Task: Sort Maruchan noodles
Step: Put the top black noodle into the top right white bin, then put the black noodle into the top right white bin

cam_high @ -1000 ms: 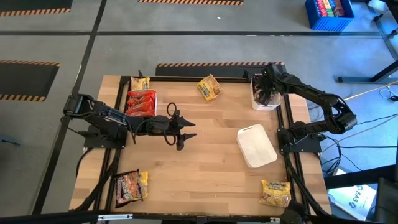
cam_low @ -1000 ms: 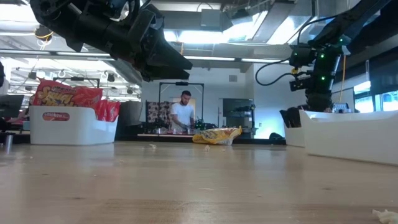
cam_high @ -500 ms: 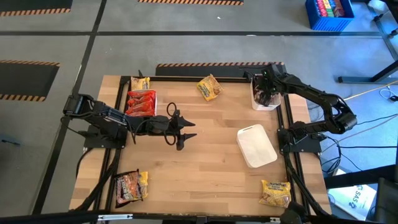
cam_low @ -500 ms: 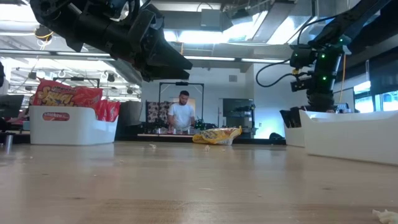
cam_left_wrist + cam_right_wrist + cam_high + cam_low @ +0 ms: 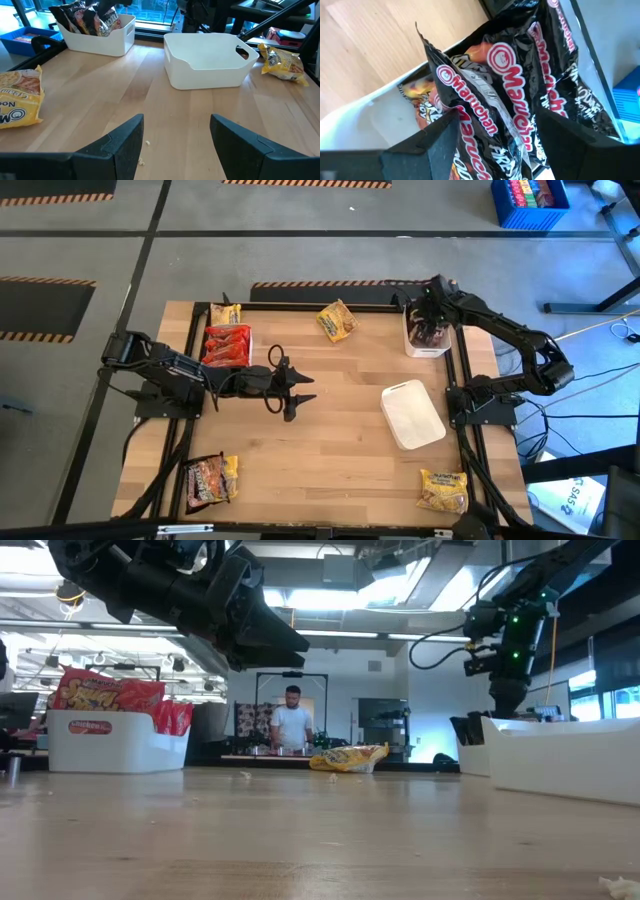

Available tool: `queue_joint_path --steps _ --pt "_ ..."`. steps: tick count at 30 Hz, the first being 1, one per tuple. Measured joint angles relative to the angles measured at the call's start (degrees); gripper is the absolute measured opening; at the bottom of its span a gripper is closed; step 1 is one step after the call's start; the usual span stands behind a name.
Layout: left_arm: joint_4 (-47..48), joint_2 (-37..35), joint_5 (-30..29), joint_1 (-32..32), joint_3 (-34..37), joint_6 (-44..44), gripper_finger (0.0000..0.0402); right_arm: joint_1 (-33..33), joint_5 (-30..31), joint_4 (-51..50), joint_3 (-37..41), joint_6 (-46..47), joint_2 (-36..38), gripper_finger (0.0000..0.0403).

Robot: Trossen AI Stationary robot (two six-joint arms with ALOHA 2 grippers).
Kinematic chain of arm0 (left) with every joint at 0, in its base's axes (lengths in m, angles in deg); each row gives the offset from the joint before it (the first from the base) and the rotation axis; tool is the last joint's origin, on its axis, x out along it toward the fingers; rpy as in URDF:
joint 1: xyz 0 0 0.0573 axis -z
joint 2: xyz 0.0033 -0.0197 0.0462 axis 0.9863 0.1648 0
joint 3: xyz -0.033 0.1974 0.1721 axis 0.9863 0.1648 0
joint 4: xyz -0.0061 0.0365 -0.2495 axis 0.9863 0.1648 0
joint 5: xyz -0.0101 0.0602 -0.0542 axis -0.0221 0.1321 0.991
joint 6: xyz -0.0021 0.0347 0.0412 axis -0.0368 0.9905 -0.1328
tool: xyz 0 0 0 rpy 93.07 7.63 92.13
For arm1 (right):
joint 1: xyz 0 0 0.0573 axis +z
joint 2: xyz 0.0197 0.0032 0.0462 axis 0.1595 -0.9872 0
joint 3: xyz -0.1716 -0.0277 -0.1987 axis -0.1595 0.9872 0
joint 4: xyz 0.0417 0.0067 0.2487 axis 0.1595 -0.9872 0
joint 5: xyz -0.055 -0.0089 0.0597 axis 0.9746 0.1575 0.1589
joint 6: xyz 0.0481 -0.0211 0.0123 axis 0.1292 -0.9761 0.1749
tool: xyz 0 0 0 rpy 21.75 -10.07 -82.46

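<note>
- While my left gripper (image 5: 290,390) hangs over the middle of the table (image 5: 330,450), its fingers stand apart with nothing between them.
- My right gripper (image 5: 432,320) is above the far-right tray (image 5: 409,348), fingers spread on either side of the dark packets (image 5: 520,95) standing in it; I cannot tell whether they touch one.
- Those dark packets fill that tray upright, packed side by side.
- On the far left, the red packets (image 5: 227,346) sit in their own tray, with a yellow packet (image 5: 226,313) just beyond them.
- Another yellow packet (image 5: 338,320) lies loose at the far edge, between the two trays.
- An empty white tray (image 5: 412,414) sits right of centre, well apart from my left fingers.
- At the near right corner lies a yellow packet (image 5: 444,489); at the near left corner, a dark packet on a yellow one (image 5: 210,479).
- Beyond the table a person (image 5: 292,726) stands in the room.
</note>
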Motion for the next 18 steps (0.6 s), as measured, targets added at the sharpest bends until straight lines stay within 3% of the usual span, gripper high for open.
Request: queue_joint_path --steps 7,12,18 --pt "0.0 0.0 0.0 0.0 0.0 0.0 0.0224 0.3 0.1 -2.4 -0.7 1.4 0.0 0.0243" --pt "0.0 0.0 0.0 0.0 0.0 0.0 0.0224 3.3 5.6 -6.0 -4.6 4.5 0.1 0.0243" --pt "0.0 0.0 0.0 0.0 0.0 0.4 0.0224 7.6 4.5 -10.7 -7.6 8.7 0.2 0.0243"
